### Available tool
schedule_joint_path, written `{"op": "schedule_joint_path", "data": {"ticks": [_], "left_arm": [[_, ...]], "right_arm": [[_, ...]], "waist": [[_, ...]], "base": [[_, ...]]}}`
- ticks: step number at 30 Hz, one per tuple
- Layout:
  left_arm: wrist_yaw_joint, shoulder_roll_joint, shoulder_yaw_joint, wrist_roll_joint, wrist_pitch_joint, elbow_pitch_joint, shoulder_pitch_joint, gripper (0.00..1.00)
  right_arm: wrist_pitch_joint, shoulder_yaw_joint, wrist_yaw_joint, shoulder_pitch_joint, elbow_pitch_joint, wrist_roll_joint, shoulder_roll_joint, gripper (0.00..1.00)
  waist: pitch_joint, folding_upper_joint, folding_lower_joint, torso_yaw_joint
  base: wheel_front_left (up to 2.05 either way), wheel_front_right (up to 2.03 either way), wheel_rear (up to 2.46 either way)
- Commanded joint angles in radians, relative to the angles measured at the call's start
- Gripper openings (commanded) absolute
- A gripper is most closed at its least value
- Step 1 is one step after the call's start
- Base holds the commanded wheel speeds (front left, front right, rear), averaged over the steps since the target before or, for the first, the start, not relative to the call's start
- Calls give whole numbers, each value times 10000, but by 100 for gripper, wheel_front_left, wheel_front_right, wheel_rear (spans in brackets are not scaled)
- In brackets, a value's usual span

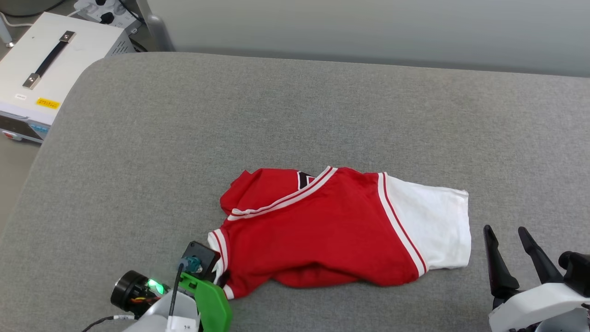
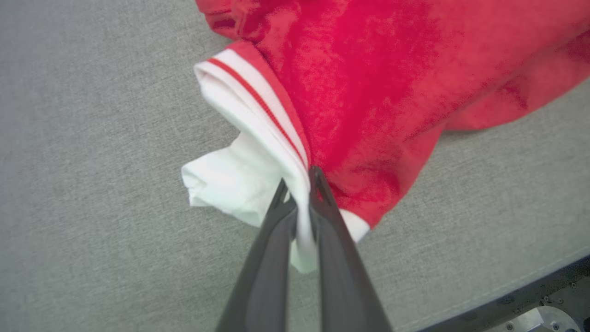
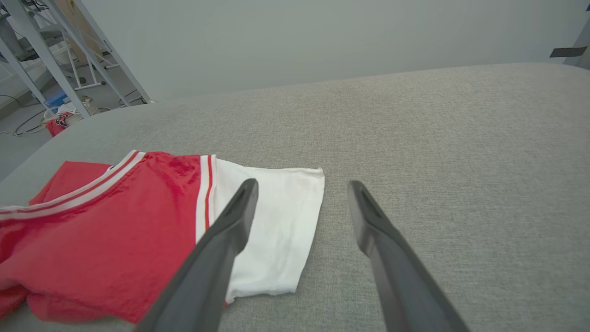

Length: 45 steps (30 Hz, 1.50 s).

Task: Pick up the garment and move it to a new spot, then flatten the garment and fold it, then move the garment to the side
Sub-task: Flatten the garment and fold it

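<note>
The red sports shirt point(image 1: 322, 226) lay rumpled on the grey padded table point(image 1: 322, 92), near the front edge and about midway across, its upper part doubled over and one white sleeve spread to the right. The left gripper point(image 2: 298, 180) was clamped on the shirt's near-left corner, where the striped trim meets white sleeve fabric. The right gripper point(image 3: 303, 186) hung spread wide, just right of the white sleeve, holding nothing. I judged the task barely begun: the shirt was gripped, but not moved, flattened or folded. The chest number point(image 1: 304, 179) showed only a black-and-white sliver, unreadable. The yellow label point(image 1: 48, 103) on the far-left white case point(image 1: 83, 50) was too small to read.
</note>
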Motion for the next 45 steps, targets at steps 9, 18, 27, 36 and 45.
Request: {"op": "schedule_joint_path", "data": {"ticks": [9, 18, 27, 36, 45], "left_arm": [[323, -1076, 1032, -656, -2584, 699, 611, 100], [799, -1306, 2685, -961, -4787, 103, 1285, 100], [663, -1655, 4389, -271, -4917, -774, 1745, 100], [364, -2169, 5113, 412, -4920, -1197, 2051, 100], [-106, -2639, 5256, 756, -4921, -1140, 1701, 100]], "right_arm": [[274, -107, -7, -177, -389, -192, -16, 100], [545, -202, -7, 24, -610, -336, -16, 100], [854, -421, -7, 141, -569, -599, -16, 100], [2605, -750, -7, -525, 423, -730, -111, 100], [5689, -276, -7, -2505, 1882, 116, -1275, 100]], "waist": [[-302, -1, 0, 26], [-817, -1, 0, 42], [-1008, -1, 0, 45], [-683, -1, 0, 290], [67, -1, 0, 805]], "base": [[0, 0, 0], [0, 0, 0], [0, 0, 0], [0, 0, 0], [0, 0, 0]]}}
